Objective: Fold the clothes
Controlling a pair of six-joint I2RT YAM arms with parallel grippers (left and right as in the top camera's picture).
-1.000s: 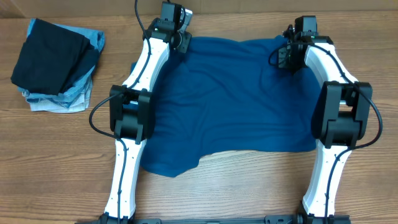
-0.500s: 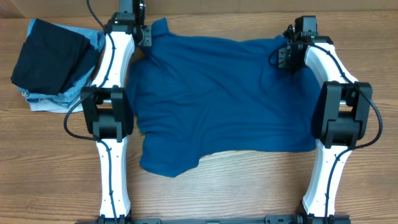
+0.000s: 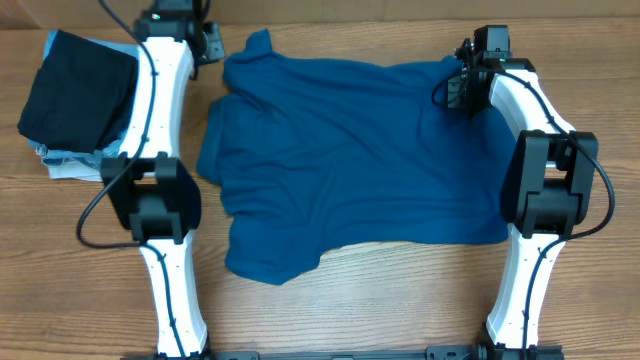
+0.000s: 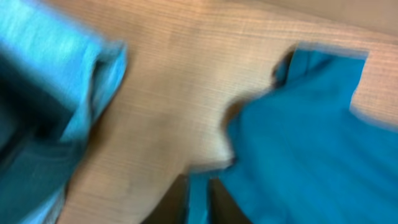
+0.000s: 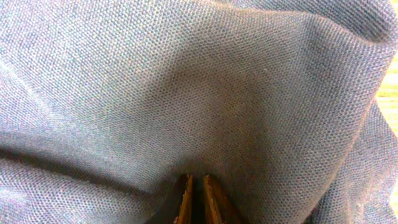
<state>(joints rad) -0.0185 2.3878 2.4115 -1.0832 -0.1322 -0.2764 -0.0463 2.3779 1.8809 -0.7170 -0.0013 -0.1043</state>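
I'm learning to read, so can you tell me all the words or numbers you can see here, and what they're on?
There are none to read.
The blue T-shirt is plain, with no print.
The black garment and the pale blue garments under it show no words or tags.
The wooden table and the robot arms show no readable label.
The left wrist view is too blurred to read anything.
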